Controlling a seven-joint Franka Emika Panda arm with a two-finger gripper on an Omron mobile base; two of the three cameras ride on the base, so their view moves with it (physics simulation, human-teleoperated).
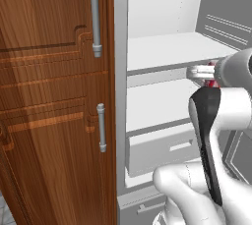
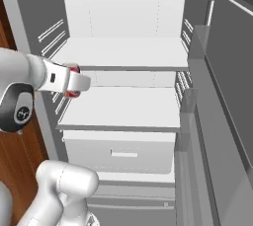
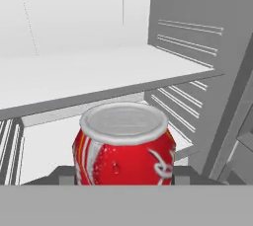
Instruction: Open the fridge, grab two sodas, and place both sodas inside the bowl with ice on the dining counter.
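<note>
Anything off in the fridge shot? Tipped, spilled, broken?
Nothing stands out. The light-grey fridge stands open, its white shelves level and unstained. The small red soda can with the silver top sits upright and undented right at the gripper; the fingers clamp it.

Even, flat rendered light on all my feeds, nothing dim and nothing blown out.

I see the fridge (image 2: pixel 123 47) interior as bright white with only soft grey shading under each shelf, no hard cast shadows and no clear light source. The wooden cabinet (image 1: pixel 49 96) reads warm and evenly lit. In my hand view the soda (image 3: pixel 123 151) shows small highlights on its red side. All three pictures look slightly soft and low in resolution, without edge distortion.
</note>
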